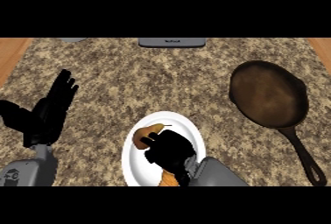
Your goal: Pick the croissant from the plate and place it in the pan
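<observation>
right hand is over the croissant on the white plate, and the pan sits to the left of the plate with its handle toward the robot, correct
Not quite: the pan sits to the right of the plate, not the left, as the head view shows. The rest holds: the right hand is over the croissant on the white plate, and the pan's handle points toward the robot.
</observation>
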Robot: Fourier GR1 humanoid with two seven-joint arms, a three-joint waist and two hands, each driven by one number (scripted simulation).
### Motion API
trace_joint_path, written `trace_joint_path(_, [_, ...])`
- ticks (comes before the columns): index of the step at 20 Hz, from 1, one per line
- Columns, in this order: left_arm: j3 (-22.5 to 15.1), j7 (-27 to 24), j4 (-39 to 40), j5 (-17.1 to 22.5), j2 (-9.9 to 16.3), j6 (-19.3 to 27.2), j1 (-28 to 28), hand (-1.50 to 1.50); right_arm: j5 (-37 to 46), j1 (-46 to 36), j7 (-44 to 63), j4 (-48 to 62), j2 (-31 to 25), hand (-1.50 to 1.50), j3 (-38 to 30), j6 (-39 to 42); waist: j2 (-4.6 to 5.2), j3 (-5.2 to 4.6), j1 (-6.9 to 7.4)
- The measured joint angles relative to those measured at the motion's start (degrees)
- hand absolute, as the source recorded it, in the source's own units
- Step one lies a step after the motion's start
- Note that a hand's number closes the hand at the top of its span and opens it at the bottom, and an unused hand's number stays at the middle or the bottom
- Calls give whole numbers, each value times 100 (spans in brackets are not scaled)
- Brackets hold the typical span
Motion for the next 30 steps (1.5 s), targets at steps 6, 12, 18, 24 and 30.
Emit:
trace_joint_path(6, [108,87,23,46,19,-29,-134,0,120,166,-279,125,157,150,-16,-363,-7,11,5])
trace_joint_path(12, [135,-39,23,1,12,-47,10,0,129,594,304,-116,150,150,-568,-607,9,6,-38])
trace_joint_path(18, [141,-41,-19,-20,-6,-15,73,0,329,926,2016,-836,206,150,-1103,-1084,11,-6,-110])
trace_joint_path(24, [144,14,-44,-33,-22,23,34,0,1203,772,2980,-2277,115,150,-932,-1220,7,-14,-127])
trace_joint_path(30, [140,-55,34,-23,-39,-47,67,0,1539,401,3704,-3750,138,150,-879,-343,30,-15,-74])
